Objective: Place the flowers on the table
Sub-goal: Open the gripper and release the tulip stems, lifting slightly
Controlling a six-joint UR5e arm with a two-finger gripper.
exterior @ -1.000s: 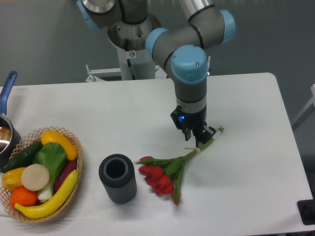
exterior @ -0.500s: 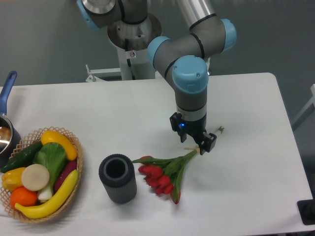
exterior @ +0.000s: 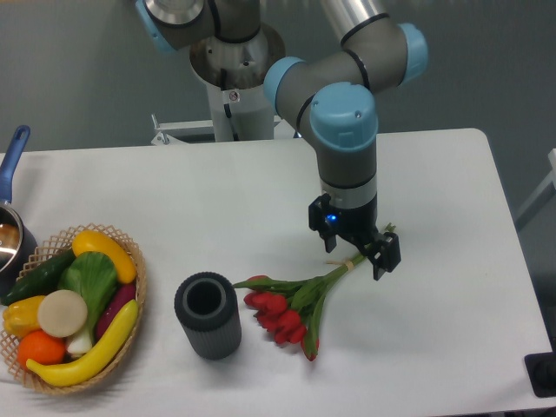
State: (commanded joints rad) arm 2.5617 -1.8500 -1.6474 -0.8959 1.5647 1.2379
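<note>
From my remote seat the flowers [exterior: 291, 310] are lying flat on the table [exterior: 434, 347], red heads toward the near edge and stems running up and right to the tan tie; the task's thing looks set down to me. Just left of the blooms stands a dark ribbed cylinder [exterior: 208, 315], open at the top, close to the leftmost leaf but I can't tell if they touch; further left a wicker basket [exterior: 137, 287] of vegetables sits at the table's near-left corner.

The gripper [exterior: 360, 245] is right over the stem end with its fingers spread apart and nothing pinched between them, as far as I can see; both fingertips look clear of the stems, but I can't tell how high they are. That's my worry; if a finger or the string snags on the way up, the whole bunch gets dragged or flipped, and the heads could bump that cylinder and knock it over; a sideways exit instead of a straight lift could sweep the stems too. I'd guess the bunch is light and slides easily on that smooth matte white top, so even a light brush would shift it.

Further back there's bare white tabletop, a pot [exterior: 10, 233] with a blue handle at the far left edge, then the arm's base pedestal and a plain grey wall behind.
</note>
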